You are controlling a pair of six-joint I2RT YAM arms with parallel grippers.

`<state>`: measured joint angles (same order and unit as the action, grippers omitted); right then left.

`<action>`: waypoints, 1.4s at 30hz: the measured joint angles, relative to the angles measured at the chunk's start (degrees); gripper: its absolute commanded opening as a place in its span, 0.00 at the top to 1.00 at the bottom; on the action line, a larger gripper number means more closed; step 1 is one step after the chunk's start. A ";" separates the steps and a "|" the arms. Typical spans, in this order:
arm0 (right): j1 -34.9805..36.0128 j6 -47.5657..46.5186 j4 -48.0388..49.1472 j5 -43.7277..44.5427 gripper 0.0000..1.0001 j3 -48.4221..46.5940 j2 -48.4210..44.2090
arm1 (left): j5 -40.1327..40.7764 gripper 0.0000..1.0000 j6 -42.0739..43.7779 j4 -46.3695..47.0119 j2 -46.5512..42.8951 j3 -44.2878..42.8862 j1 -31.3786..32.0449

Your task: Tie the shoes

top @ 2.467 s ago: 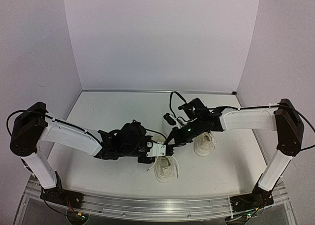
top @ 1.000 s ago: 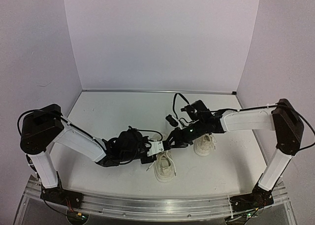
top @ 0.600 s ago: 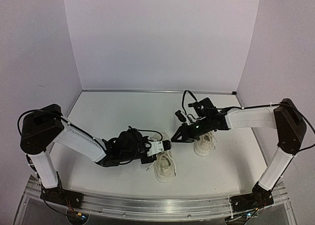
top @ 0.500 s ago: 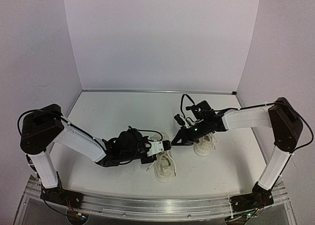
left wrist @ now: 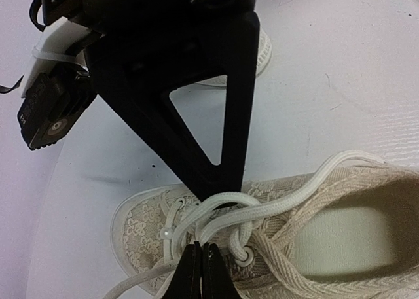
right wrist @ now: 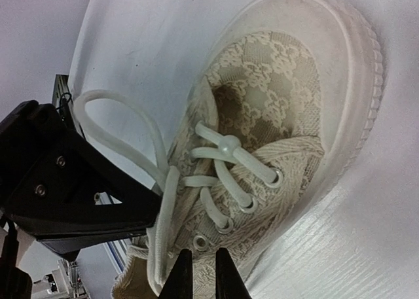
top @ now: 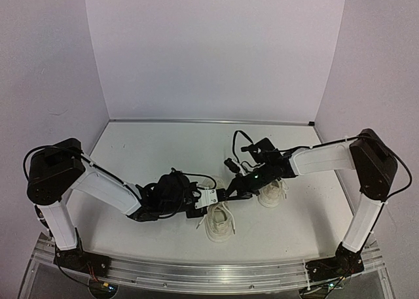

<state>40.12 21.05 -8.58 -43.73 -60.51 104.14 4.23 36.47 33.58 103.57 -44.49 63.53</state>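
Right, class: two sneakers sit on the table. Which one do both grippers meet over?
The nearer sneaker, lower left in the top view. The left gripper and right gripper meet over its laces; the other sneaker lies farther back, to the right.

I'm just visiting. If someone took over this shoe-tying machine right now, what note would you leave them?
Left gripper: fingers shut, apparently pinching the lace of the near shoe.
Right gripper: fingers slightly apart over the same shoe, holding nothing visible.
Second shoe: on the table to its right; lacing unclear.
Done: nothing tied on the near shoe.
Left: tie its bow, then check the second shoe.
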 measured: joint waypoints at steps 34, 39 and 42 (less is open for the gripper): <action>0.48 1.74 2.95 -4.83 0.83 -0.52 0.04 | 0.02 1.00 2.51 -0.40 0.83 -0.57 -0.04; 0.48 1.78 3.04 -5.03 0.83 -0.87 0.58 | 0.34 1.00 2.47 1.11 0.85 -0.56 -0.01; 0.48 1.82 3.00 -5.03 0.79 -0.87 0.87 | 0.39 1.00 2.49 1.64 0.85 -0.55 0.09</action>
<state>40.60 22.87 -5.58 -48.75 -61.39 105.01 4.62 38.96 35.22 104.42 -45.04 63.61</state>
